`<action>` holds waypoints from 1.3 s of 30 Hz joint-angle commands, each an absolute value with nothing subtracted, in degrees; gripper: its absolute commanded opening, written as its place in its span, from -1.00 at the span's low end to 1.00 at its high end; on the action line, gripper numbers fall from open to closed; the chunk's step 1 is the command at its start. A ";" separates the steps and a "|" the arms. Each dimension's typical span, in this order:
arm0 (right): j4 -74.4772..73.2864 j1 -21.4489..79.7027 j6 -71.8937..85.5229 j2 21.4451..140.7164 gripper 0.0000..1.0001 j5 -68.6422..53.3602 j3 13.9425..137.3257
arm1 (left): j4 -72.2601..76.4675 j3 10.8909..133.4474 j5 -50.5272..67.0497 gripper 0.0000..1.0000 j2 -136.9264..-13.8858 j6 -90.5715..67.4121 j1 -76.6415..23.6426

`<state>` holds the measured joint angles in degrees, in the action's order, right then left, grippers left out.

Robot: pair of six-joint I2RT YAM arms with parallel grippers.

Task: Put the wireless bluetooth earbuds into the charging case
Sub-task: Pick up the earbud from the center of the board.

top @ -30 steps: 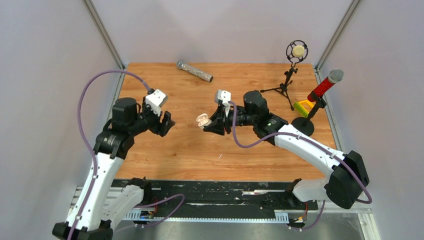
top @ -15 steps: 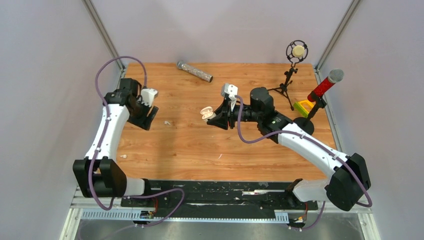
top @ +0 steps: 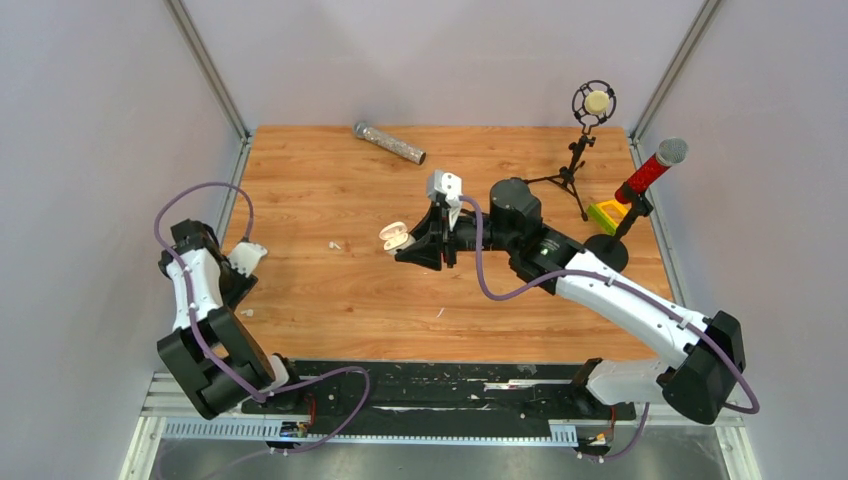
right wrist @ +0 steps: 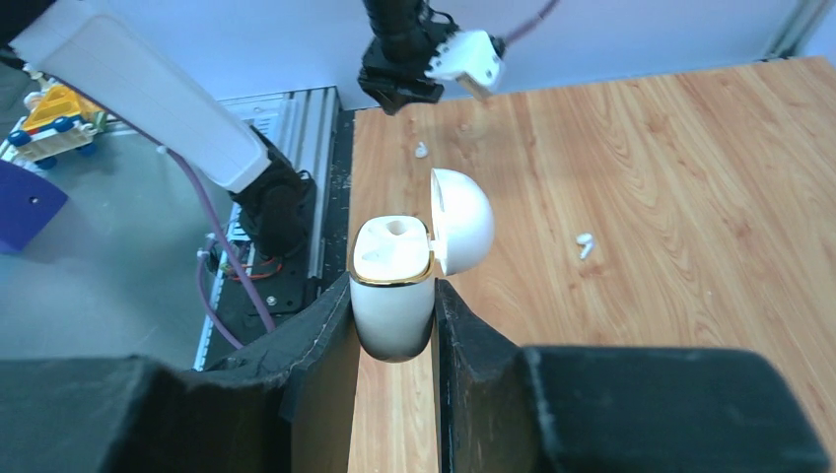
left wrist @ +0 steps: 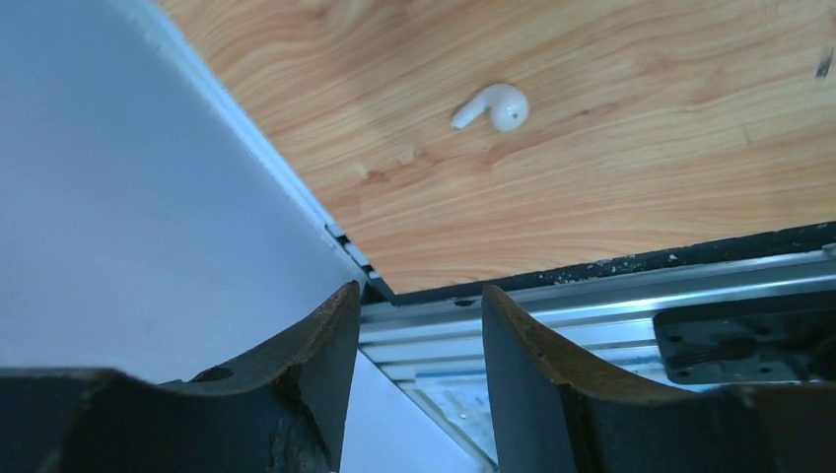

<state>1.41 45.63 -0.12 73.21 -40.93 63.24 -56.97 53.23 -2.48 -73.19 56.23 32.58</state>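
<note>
Charging case [right wrist: 392, 286] (open) in gripper [right wrist: 392, 313]

Three microphones [top: 390, 143] in silver, black and red, one white egg-shaped plastic charging case [right wrist: 392, 286], one yellow-green block [top: 603, 215], and probably two tiny white plastic earbuds [left wrist: 498, 105].

The wooden tabletop [top: 330, 180] carries a silver microphone [top: 389, 143] lying near its far edge. At far right stand a tripod microphone stand [top: 576, 160] and a red microphone on a round base [top: 641, 180], with a yellow-green block [top: 605, 215] just beside it. A white earbud [top: 246, 313] lies near the left edge. Another small whitish piece [top: 335, 245] lies farther in.
</note>
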 commanded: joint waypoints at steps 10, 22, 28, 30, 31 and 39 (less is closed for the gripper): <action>2.16 50.16 -1.47 73.78 -1.00 -36.44 66.26 | -47.03 47.19 9.13 0.11 -76.77 79.96 38.33; 2.11 50.19 -2.66 74.17 -1.00 -35.93 65.77 | -44.17 45.04 6.58 -0.02 -83.90 81.56 35.60; 1.96 50.25 -3.33 73.69 -1.00 -34.66 64.60 | -44.79 45.41 8.65 -0.05 -86.47 80.59 33.54; 1.86 50.19 -3.42 73.66 -1.00 -34.58 64.52 | -45.92 45.36 9.38 -0.13 -86.53 79.67 31.70; 1.78 50.21 -3.55 73.62 -1.00 -34.52 64.51 | -47.19 45.44 9.61 -0.16 -86.64 79.00 30.54; 1.49 50.19 -4.57 73.44 -1.00 -34.14 64.51 | -50.76 45.34 10.56 -0.65 -87.63 77.39 27.48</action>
